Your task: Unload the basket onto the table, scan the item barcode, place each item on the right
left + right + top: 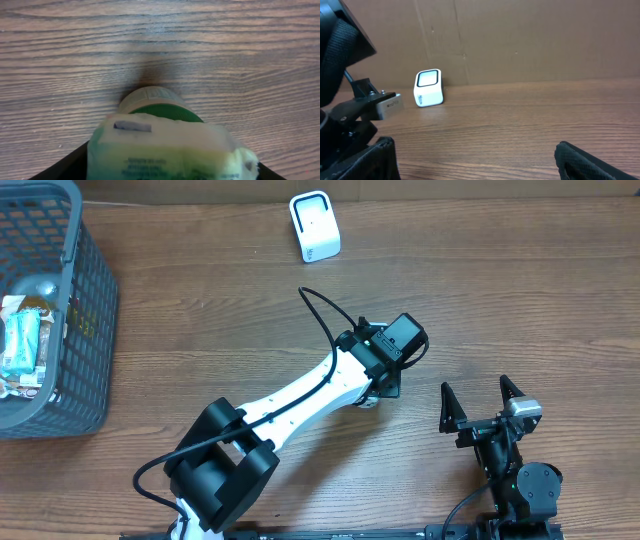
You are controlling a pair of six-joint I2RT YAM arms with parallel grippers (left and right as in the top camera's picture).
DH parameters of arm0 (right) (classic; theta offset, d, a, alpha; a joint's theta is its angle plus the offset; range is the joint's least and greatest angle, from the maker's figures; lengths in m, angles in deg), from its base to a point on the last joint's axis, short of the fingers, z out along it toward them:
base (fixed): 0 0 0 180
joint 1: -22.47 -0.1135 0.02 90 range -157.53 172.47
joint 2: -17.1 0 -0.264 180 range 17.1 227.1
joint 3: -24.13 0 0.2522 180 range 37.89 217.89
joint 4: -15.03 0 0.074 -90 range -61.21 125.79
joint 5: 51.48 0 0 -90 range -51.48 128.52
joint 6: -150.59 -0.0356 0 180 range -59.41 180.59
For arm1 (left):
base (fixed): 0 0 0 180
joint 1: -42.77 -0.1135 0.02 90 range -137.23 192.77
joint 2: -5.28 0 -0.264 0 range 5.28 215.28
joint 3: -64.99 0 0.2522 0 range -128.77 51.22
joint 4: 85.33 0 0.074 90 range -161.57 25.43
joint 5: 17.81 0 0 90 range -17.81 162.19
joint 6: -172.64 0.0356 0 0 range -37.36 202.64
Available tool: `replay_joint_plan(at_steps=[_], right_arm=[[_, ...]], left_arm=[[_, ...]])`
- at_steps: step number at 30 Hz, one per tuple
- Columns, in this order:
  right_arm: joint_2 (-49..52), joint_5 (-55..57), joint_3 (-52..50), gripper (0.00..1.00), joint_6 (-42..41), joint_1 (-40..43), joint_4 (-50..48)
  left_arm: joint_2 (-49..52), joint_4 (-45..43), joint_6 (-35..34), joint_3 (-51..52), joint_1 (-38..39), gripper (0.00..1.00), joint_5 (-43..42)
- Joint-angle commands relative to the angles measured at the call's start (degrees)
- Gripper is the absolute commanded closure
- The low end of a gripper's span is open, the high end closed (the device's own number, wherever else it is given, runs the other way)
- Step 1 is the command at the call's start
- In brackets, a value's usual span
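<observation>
Pale-green packet (165,150) is pinched in the left hand (380,383) above the wooden surface (200,300).

The packet is seen close and blurred in the left wrist view, gripped between dark fingers (65,167). A round green-banded shape (160,107) is seen just beyond it; whether it is part of the same item cannot be told. The white scanner (315,227) is set upright near the far edge, well apart from the packet. The right hand (482,402) is held spread wide near the front edge. A grey basket (90,330) filled with packets is placed at the far left.
</observation>
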Motion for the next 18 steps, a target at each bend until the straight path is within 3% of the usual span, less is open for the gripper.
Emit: replay_joint_plan(at_steps=[1, 4, 11, 18], right_arm=[[-0.5, 0.5, -0.6, 0.0, 0.0, 0.1, -0.2], [-0.5, 0.5, -0.6, 0.0, 0.0, 0.1, -0.2], [-0.5, 0.5, -0.6, 0.0, 0.0, 0.1, -0.2], [-0.5, 0.5, -0.6, 0.0, 0.0, 0.1, -0.2]], left_arm=[[0.3, -0.4, -0.6, 0.1, 0.1, 0.21, -0.8], [0.3, 0.1, -0.4, 0.1, 0.2, 0.0, -2.1], [0.1, 1.9, -0.2, -0.8, 0.0, 0.0, -2.2], [0.1, 10.5, 6.2, -10.7, -1.1, 0.0, -2.0]])
